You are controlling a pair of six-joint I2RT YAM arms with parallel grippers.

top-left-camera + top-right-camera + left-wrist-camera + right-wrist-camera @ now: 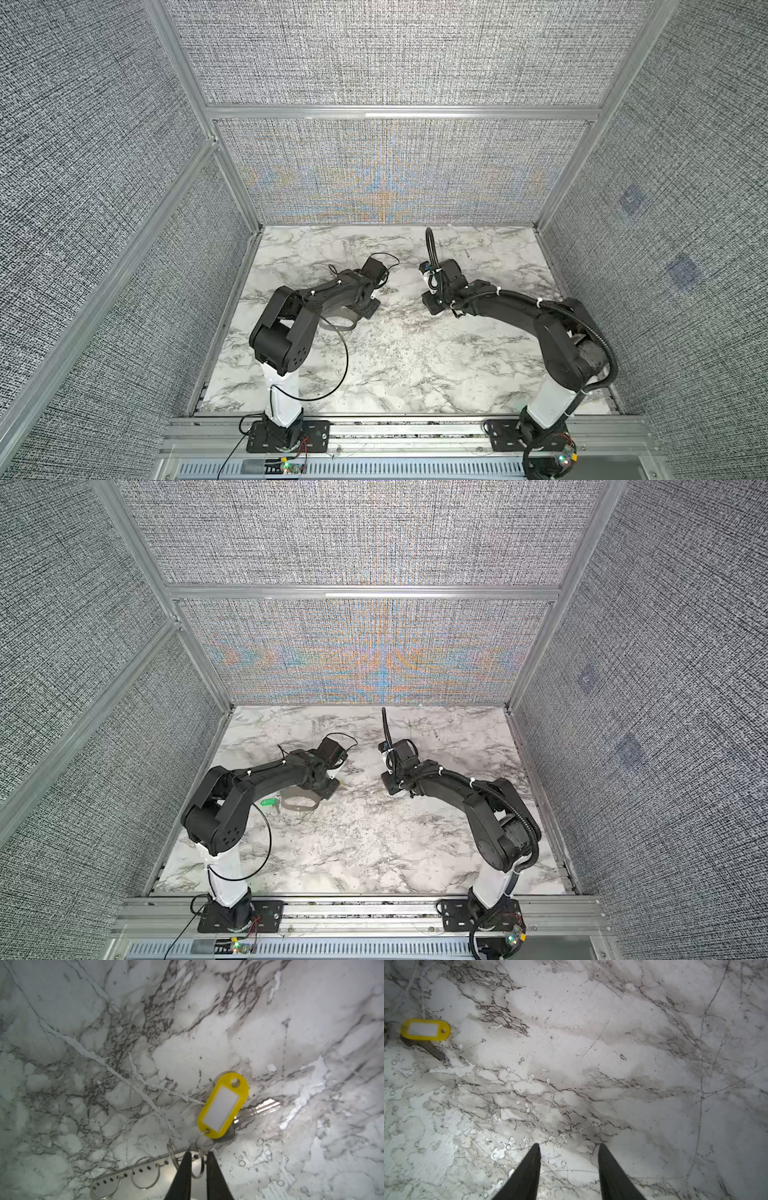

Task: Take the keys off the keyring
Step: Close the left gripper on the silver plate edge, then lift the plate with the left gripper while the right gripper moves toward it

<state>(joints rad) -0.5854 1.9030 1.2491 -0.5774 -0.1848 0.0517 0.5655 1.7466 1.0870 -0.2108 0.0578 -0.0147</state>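
On the table (124,1043), your left claw (198,1153) hugs a small ring (202,1164); you can't tell if it pinches. Your right claw (569,1146) is spread.

Marble-patterned worktop (399,365), walled by grey woven panels (395,54) on an aluminium frame (399,112).
Left arm (291,320): black, based at 7 o'clock, wrist reaching toward centre; fingers hidden beneath it.
Right arm (552,328): black, based at 5 o'clock, wrist toward centre, well apart from the left.
Keyring (351,324): grey, partly showing under the left forearm.
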